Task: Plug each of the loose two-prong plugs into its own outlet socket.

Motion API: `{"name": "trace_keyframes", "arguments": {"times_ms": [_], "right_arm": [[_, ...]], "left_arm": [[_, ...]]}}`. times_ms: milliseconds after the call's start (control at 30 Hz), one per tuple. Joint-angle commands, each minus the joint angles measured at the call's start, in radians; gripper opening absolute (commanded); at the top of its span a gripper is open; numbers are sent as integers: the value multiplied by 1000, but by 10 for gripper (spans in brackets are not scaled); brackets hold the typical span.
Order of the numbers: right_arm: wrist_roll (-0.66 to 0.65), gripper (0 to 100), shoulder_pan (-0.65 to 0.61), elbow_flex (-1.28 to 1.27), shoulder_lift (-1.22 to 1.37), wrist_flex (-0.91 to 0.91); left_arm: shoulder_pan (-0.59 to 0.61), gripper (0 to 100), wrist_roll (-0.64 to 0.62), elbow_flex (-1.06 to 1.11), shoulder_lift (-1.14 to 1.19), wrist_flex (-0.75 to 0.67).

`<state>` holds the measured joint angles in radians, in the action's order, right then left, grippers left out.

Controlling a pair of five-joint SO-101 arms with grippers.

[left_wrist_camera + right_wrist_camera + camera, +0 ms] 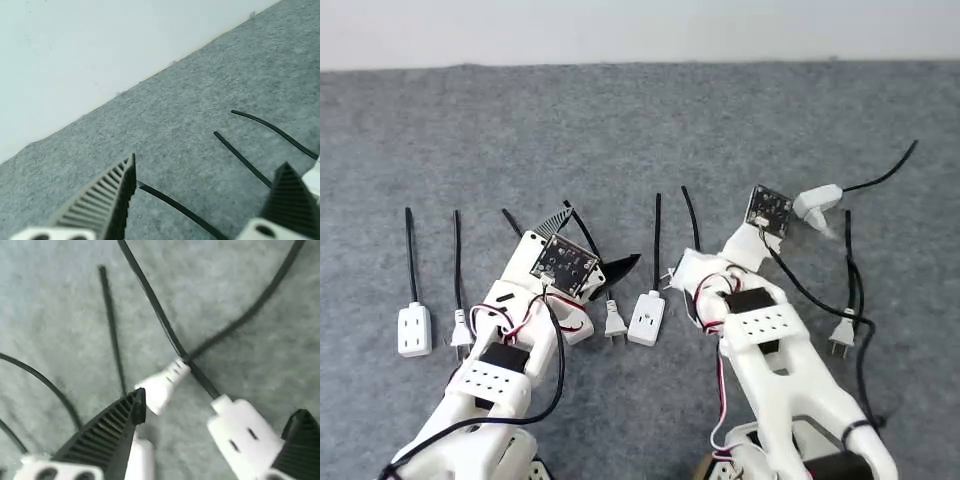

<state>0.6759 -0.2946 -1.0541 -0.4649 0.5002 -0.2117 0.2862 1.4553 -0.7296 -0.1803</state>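
My left gripper (600,237) is open over the grey mat with nothing between its fingers. In its own view the left gripper (207,165) has black cords (250,162) lying on the mat beyond it. A white plug (614,322) and a white outlet socket (646,317) lie side by side just in front of it. Farther left lie another socket (414,330) and plug (461,330). My right gripper (220,405) is open just right of the middle. A white socket (245,440) sits between its jaws against one finger (300,440). A small white plug (160,385) lies just beyond.
Another white plug (842,340) lies beside the right arm, its cord running away from me. Black cords fan out across the grey mat (620,130) toward the white wall (100,50). The arms' own black cable loops near that plug.
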Motion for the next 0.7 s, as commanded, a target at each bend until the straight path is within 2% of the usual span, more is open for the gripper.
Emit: {"name": "trace_keyframes", "arguments": {"times_ms": [0, 267, 367, 533, 667], "right_arm": [[63, 420, -13, 78, 4, -64], [106, 409, -15, 80, 5, -171], [170, 346, -15, 77, 5, -206], [180, 190, -67, 72, 5, -228], [181, 170, -99, 51, 7, -237]], "left_arm": [[5, 411, 6, -51, -8, 3], [43, 411, -2, -65, -3, -11], [43, 411, -2, -65, -3, -11], [57, 411, -9, -67, -6, -11], [91, 411, -64, -85, -6, -9]]}}
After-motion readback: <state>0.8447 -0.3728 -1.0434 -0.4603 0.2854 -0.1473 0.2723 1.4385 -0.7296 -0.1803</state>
